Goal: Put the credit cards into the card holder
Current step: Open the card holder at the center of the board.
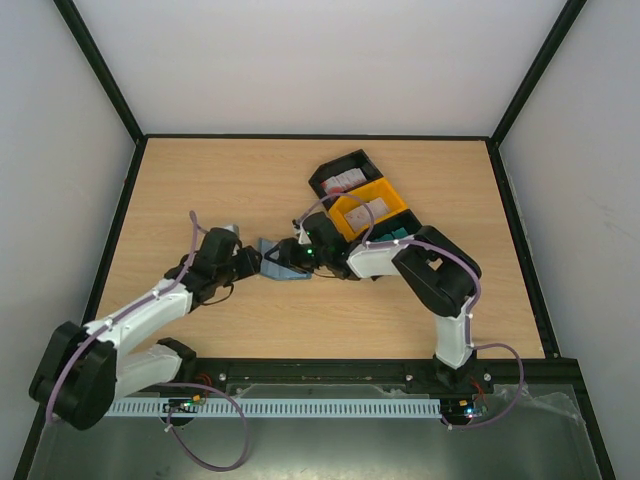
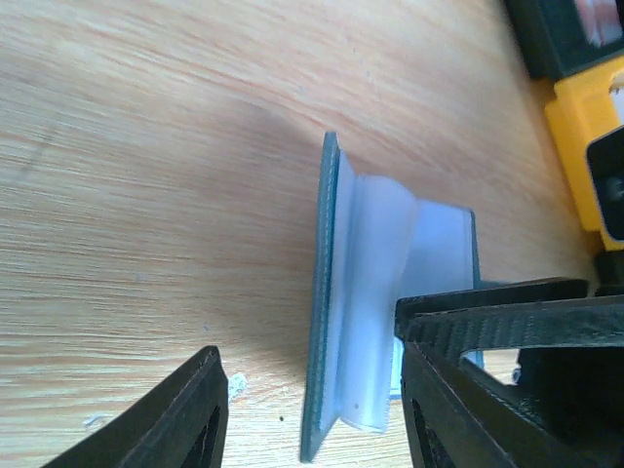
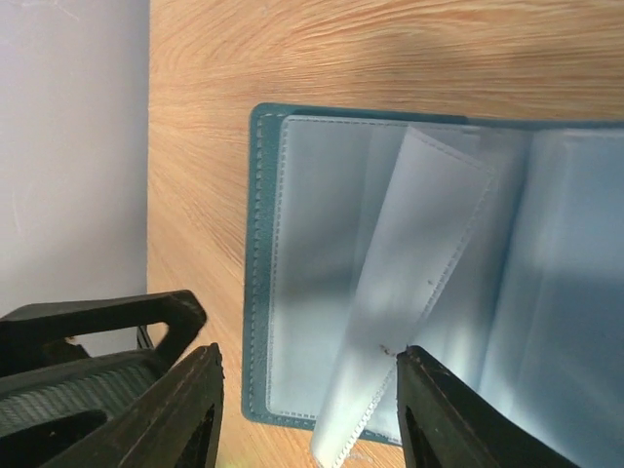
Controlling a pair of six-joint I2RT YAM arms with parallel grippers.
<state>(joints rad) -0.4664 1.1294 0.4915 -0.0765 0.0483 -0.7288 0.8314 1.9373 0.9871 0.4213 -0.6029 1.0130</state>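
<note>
Your left gripper gapes around the left cover of the holder, the right gripper around a pocket leaf; neither grips. The holder lies open mid-table, cards in bins far right. Unpinned, it may flop shut or slide when a card pushes in.

card holder: teal folding wallet, lying open near the middle of the bench, pale translucent pockets facing up, one pocket leaf lifted off the rest | credit cards: red-and-white cards in the far black bin | pale cards in the yellow bin | teal cards in the next bin, all well right of the wallet
</note>
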